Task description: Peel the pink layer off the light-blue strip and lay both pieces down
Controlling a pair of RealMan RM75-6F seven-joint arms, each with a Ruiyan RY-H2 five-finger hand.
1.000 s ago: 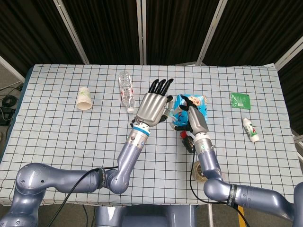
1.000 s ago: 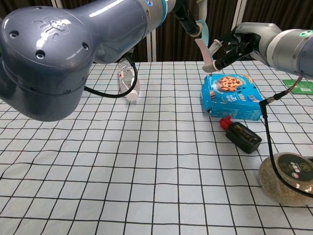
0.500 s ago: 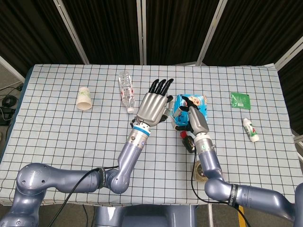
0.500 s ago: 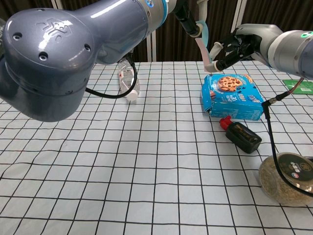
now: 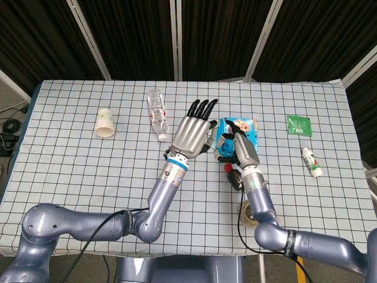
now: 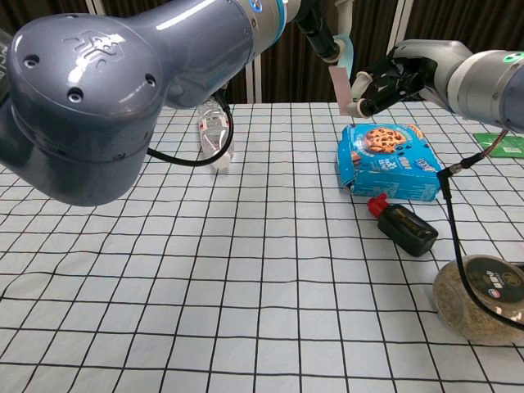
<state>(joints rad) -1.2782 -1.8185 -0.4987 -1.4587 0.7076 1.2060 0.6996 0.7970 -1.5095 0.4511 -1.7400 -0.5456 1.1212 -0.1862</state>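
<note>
Left robot hand and right robot hand hold the strip aloft

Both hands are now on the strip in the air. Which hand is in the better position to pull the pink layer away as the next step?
Probably the right hand. In the chest view its fingers pinch the free lower end of the pink layer, which already hangs apart from the light-blue strip. The left hand holds the upper end and can anchor it.

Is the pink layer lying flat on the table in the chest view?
No: the pink layer hangs in the air above the cookie pack, held between the left hand and the right hand.
</note>
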